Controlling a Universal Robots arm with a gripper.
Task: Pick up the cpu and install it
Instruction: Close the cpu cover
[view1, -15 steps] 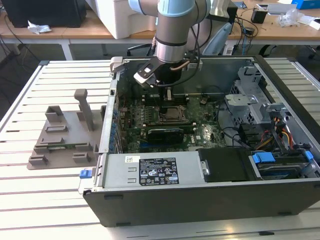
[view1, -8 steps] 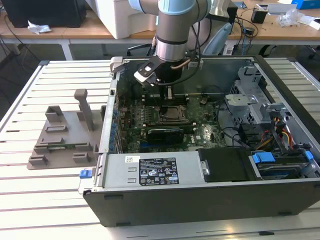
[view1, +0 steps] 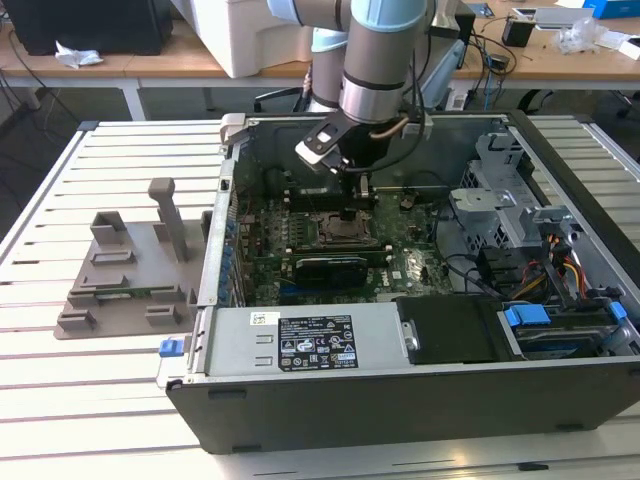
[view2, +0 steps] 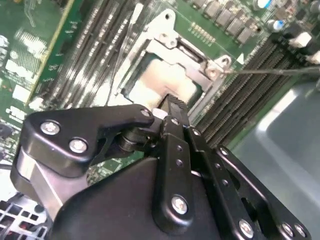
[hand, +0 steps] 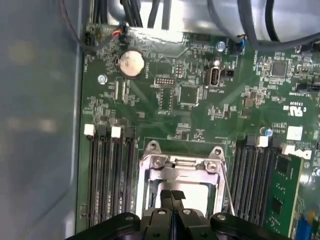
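Observation:
The cpu (view2: 165, 80) shows as a pale silvery square with a green rim, lying flat inside the metal socket frame (view2: 167, 32) on the motherboard. In the first wrist view the cpu (hand: 201, 192) is partly hidden behind my fingers. My gripper (view2: 172, 102) hangs just above the cpu, its two black fingers pressed together with nothing between them. In the first wrist view the gripper (hand: 171, 194) is over the socket frame (hand: 180, 162). The exterior view has the gripper (view1: 357, 190) inside the open computer case, above the socket (view1: 345, 228). The socket's wire lever (view2: 270, 70) sticks out sideways.
Memory slots (hand: 107, 175) flank the socket on both sides. A black expansion card (view1: 335, 268) lies just in front of the socket. The case walls (view1: 400, 400), power supply (view1: 310, 340) and drive bay (view1: 560, 330) hem the board in. A grey plastic holder (view1: 125, 275) sits outside the case at the exterior view's left.

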